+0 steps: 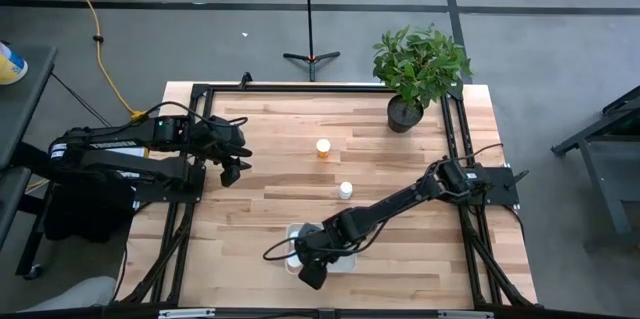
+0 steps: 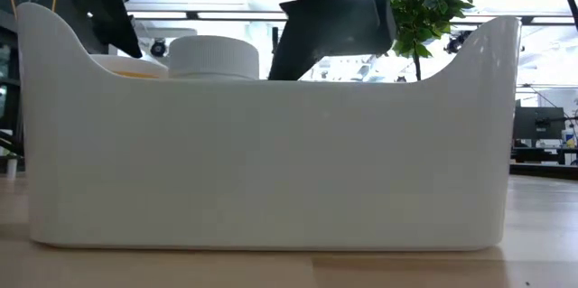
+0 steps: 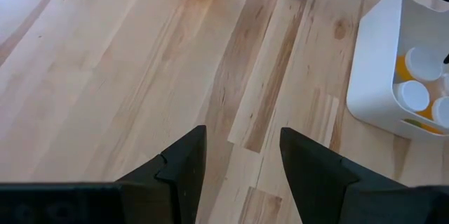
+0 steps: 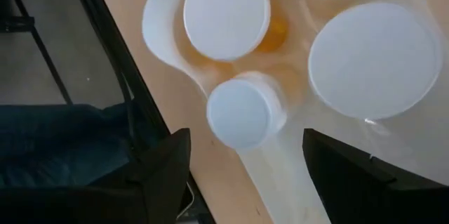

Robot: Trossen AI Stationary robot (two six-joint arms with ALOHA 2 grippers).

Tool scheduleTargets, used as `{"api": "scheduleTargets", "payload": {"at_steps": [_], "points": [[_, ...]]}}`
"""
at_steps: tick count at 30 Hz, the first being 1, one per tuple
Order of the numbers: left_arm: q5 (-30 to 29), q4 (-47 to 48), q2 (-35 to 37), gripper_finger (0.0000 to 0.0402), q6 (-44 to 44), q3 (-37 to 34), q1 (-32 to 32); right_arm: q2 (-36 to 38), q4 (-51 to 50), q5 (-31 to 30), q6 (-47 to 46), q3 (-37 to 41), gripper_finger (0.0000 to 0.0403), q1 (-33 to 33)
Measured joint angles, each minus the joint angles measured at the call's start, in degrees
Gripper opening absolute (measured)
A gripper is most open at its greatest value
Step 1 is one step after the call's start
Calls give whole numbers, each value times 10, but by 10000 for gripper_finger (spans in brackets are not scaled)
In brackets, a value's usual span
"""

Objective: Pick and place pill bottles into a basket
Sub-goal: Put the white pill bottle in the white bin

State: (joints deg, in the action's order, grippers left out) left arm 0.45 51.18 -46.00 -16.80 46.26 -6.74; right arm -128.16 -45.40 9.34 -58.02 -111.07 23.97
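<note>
**Right gripper over the basket, two bottles out on the table**

Down at the lower centre of the high view, the right gripper is hanging over the basket, its arm reaching diagonally from the right side of the table. From the right wrist view, the two dark fingers are standing apart with nothing between them, and a small white-capped bottle is sitting just beyond them inside the whitish tray. Two more white caps are showing in that picture, one over an orange body at upper centre and a larger-looking one at the right (a fourth cap is peeking in at the top edge, too cropped to describe).

The low view is being filled almost wholly by the basket's near wall; a white cap and a sliver of orange are rising above its rim at upper left, with the dark gripper body hovering above.

Out on the bare wood, an orange bottle is standing near the middle of the table, and a white bottle is standing below and slightly right of it, between the orange one and the basket. Neither is touching anything else.

The left gripper is waiting at the left side of the table, well apart from the bottles; its fingers are showing a clear gap over bare wood, holding nothing. A potted plant is sitting at the table's upper right.
</note>
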Motion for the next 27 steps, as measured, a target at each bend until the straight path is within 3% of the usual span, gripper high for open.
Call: {"api": "scheduleTargets", "payload": {"at_steps": [10,22,27], "points": [[0,0,0,216,0,0,0,2,-37,18,36,-25,266,-8],[0,1,0,216,0,0,0,4,-244,-110,195,-239,266,-69],[0,6,0,216,0,0,0,29,-289,-130,221,-215,266,-103]]}}
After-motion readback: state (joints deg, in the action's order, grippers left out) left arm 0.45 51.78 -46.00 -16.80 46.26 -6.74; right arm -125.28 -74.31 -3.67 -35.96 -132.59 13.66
